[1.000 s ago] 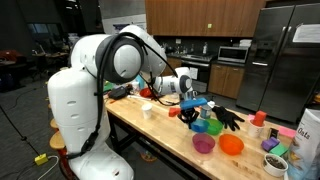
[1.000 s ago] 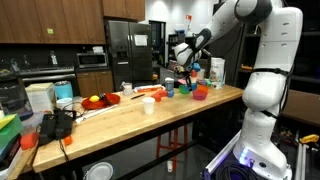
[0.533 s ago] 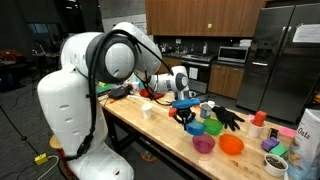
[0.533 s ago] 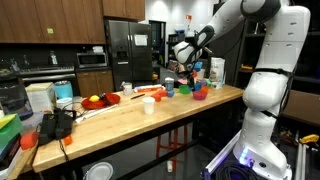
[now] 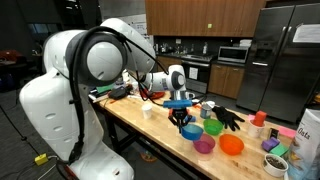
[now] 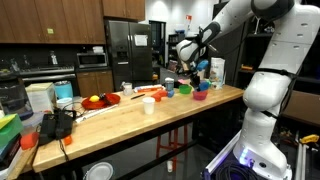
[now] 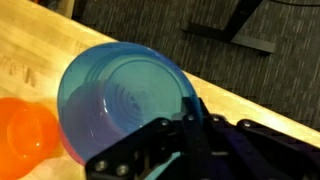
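Note:
In the wrist view a blue plastic bowl (image 7: 115, 95) fills the picture, and my gripper (image 7: 190, 128) is shut on its rim, one finger inside and one outside. A small orange bowl (image 7: 25, 140) sits beside it on the wooden table (image 7: 40, 45). In an exterior view the gripper (image 5: 182, 112) hangs just above the table with the blue bowl (image 5: 180, 102) in it, left of a cluster of bowls. It also shows in an exterior view (image 6: 190, 70) above the table's far end.
A green bowl (image 5: 212, 127), a purple bowl (image 5: 203, 145) and an orange bowl (image 5: 232, 145) stand near the gripper. A black glove (image 5: 228, 118) lies behind them. A white cup (image 5: 148, 110) stands further along. The table edge drops to carpet (image 7: 250, 20).
The arm has carried the blue bowl a little sideways and slightly up. The grip has not changed.

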Controlling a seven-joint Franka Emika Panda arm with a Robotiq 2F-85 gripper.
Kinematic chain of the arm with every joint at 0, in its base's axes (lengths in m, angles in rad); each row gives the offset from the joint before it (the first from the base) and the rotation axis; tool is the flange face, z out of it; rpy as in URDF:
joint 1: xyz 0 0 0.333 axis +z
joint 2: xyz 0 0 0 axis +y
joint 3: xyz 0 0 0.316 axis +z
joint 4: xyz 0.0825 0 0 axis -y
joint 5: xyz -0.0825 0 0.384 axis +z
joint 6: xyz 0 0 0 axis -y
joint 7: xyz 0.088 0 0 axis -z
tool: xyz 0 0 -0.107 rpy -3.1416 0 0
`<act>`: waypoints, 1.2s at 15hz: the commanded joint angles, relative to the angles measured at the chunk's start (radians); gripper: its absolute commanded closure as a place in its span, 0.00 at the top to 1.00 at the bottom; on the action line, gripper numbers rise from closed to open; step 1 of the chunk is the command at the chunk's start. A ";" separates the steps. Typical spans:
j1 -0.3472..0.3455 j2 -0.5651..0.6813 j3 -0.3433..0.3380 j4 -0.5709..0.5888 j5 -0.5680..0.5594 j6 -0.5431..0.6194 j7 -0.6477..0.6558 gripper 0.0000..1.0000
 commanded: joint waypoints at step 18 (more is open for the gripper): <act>-0.082 0.106 -0.091 0.108 0.188 0.067 0.027 0.02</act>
